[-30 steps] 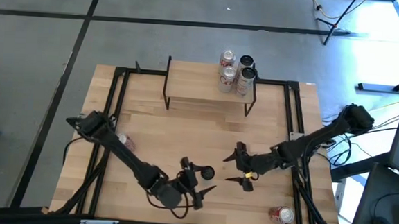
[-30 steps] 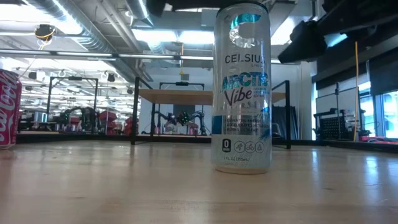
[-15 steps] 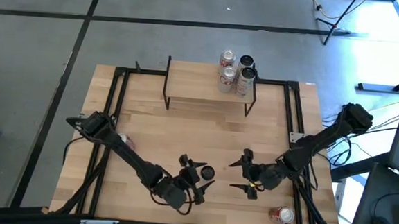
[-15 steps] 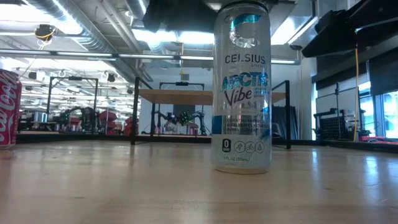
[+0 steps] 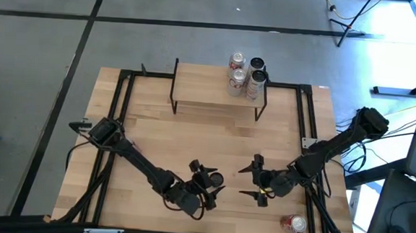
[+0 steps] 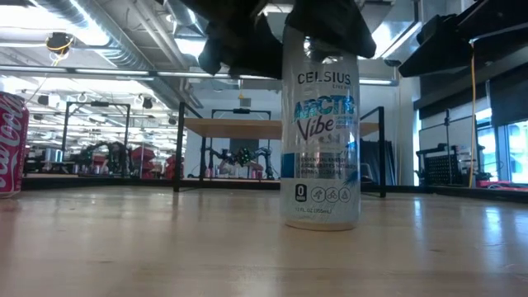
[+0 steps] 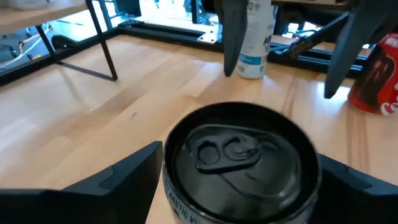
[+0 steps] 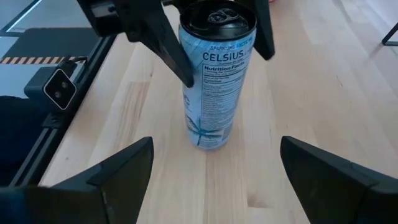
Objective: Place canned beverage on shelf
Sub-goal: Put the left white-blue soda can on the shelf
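A tall pale-blue Celsius can (image 5: 216, 179) with a black top stands upright on its base on the wooden table, near the front middle. My left gripper (image 5: 208, 181) is open around its upper part, one finger (image 7: 134, 174) on each side of the black top (image 7: 239, 155); the low view shows it over the can (image 6: 322, 148). My right gripper (image 5: 253, 181) hangs open just to the right of the can, facing it (image 8: 214, 81) and holding nothing. The shelf (image 5: 202, 87) stands at the table's far edge. My left gripper's fingers (image 8: 171, 53) come slanting down from the table's near left and flank the can's upper wall (image 8: 189, 68) just below the rim. They stand very close to it on both sides; whether they touch it I cannot tell. The can rests upright on the table.
Several cans (image 5: 245, 74) are grouped at the shelf's right end. A red cola can (image 5: 293, 223) sits at the table's near right corner. Another pale can (image 7: 255, 37) stands farther off by the black frame rail (image 5: 312, 130).
My left gripper has sunk and moved in on the Celsius can, so its fingers now flank the can's top instead of hanging above and beside it. My right gripper swung a little toward the table's near edge, then stayed still. The can has not moved.
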Tool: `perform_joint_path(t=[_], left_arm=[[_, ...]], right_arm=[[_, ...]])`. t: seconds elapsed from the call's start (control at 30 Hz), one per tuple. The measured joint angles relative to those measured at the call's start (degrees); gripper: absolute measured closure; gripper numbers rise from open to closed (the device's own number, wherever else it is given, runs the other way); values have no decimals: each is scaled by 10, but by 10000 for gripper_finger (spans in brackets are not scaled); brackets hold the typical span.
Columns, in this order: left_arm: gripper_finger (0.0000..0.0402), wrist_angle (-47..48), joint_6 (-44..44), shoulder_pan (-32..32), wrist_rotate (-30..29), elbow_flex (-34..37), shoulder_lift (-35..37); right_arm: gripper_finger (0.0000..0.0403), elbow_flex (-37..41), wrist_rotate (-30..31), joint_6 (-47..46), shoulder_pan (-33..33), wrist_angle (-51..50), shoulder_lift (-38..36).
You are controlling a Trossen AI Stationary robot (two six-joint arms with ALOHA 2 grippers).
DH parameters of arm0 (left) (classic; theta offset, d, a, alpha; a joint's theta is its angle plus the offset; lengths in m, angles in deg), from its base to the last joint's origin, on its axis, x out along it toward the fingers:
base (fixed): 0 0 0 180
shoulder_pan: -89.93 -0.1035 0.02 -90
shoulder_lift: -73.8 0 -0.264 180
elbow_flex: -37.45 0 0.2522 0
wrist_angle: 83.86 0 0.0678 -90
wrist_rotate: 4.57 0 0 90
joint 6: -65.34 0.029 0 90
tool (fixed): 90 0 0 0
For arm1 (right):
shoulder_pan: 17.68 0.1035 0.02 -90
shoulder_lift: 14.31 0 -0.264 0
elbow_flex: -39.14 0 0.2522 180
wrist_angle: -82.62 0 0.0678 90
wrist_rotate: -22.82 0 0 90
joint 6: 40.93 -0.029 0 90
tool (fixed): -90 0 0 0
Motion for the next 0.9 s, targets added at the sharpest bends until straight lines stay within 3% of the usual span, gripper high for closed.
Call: perform_joint_path(t=[0.27,0.6,0.9], left_arm=[[180,-6,41,-1,14,0,1],[181,5,159,-12,73,-2,101],[181,85,250,-84,118,-2,247]], right_arm=[[63,0,0,6,0,0,0],[63,0,49,61,-1,3,0],[63,-4,-7,78,-65,-2,-4]])
